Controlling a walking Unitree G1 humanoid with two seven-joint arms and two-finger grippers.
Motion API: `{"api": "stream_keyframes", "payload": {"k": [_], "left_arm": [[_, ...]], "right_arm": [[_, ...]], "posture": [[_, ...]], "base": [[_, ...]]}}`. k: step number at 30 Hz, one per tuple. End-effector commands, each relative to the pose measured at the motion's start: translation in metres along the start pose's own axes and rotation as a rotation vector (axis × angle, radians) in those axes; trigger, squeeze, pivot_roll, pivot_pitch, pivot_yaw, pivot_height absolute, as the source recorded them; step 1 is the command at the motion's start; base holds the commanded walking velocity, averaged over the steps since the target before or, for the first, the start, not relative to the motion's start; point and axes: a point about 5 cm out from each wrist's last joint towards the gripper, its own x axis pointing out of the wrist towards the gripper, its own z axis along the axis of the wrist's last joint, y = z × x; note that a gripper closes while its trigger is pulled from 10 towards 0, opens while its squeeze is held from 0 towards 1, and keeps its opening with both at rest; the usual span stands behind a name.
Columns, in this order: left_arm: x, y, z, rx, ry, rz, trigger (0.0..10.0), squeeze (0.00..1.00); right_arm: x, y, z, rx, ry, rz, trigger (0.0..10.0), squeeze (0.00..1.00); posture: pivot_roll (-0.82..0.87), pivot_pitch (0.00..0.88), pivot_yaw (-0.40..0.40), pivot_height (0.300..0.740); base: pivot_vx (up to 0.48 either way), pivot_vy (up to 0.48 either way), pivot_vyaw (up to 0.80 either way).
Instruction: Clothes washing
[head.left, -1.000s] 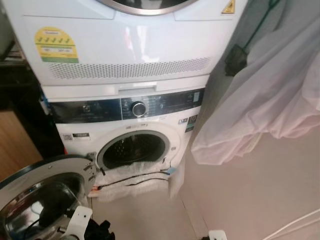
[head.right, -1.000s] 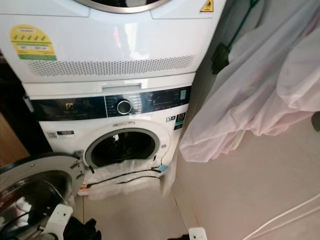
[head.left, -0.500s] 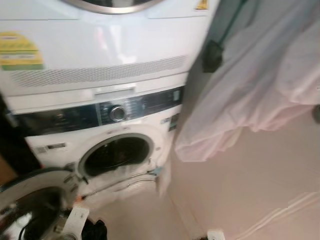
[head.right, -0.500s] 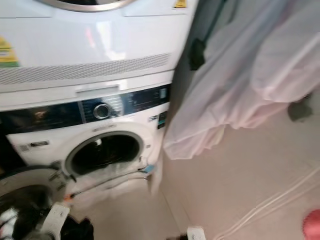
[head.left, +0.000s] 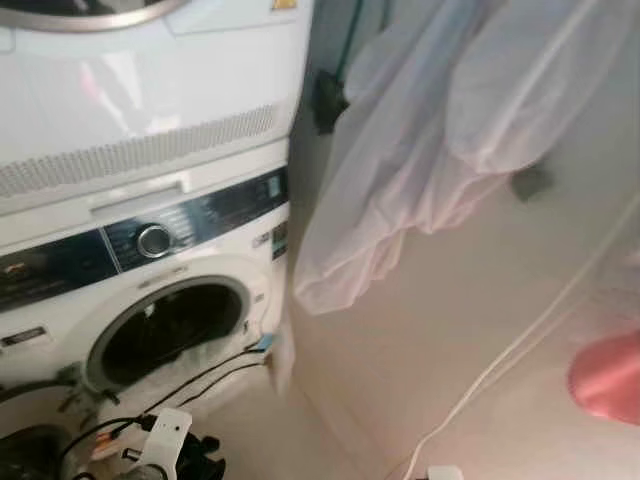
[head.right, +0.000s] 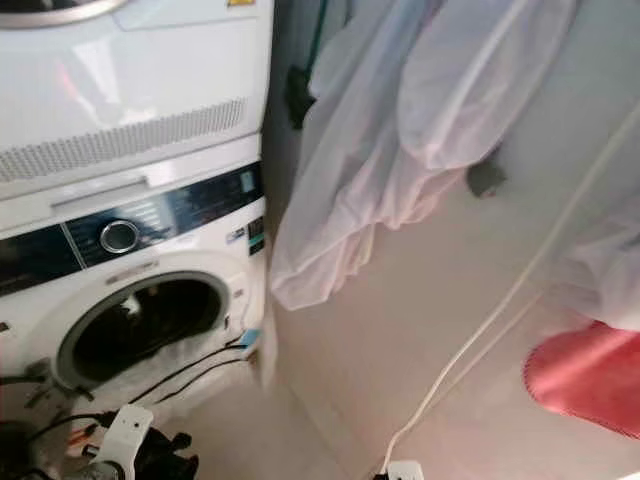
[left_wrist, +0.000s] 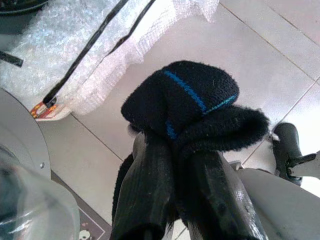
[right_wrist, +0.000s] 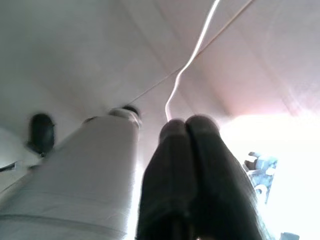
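Pinched between the left gripper's (left_wrist: 172, 165) fingers is a black sock (left_wrist: 187, 107) with blue stripes, low before the washing machine's (head.left: 165, 335) open drum. Right gripper (right_wrist: 189, 125) fingers press together. Bubble wrap (left_wrist: 65, 50) drapes the opening; pale garments (head.left: 430, 130) hang nearby.

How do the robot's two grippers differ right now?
The left gripper is shut on a black sock with blue stripes; the right gripper is shut on nothing, its fingers pressed together. The left one is over the floor tiles beside the bubble wrap at the washer's mouth; the right one points at a bare wall with a white cable. Both have two long black fingers.
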Motion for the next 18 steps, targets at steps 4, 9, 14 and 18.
{"api": "stream_keyframes", "payload": {"k": [4, 9, 14, 18], "left_arm": [[-0.0002, -0.0001, -0.0016, 0.011, 0.008, -0.005, 10.0, 0.0], [-0.0002, -0.0004, -0.0013, 0.008, 0.005, -0.005, 10.0, 0.0], [-0.0002, -0.0003, -0.0008, 0.002, -0.003, -0.001, 10.0, 0.0], [-0.0002, 0.0, -0.0004, 0.001, -0.007, 0.003, 10.0, 0.0]], "right_arm": [[0.0005, -0.0013, 0.0037, 0.009, -0.017, -0.006, 10.0, 0.0], [0.0004, -0.0016, 0.0037, 0.012, -0.019, -0.007, 10.0, 0.0], [0.0003, -0.0015, 0.0039, 0.02, -0.024, -0.007, 10.0, 0.0], [0.0003, -0.0015, 0.0044, 0.029, -0.031, -0.006, 10.0, 0.0]], "posture": [[0.17, 0.0, -0.116, 0.74], [0.17, 0.0, -0.117, 0.74], [0.17, 0.0, -0.117, 0.74], [0.17, 0.0, -0.117, 0.74]], "base": [[0.0, 0.0, 0.0], [0.0, 0.0, 0.0], [0.0, 0.0, 0.0], [0.0, 0.0, 0.0]]}}
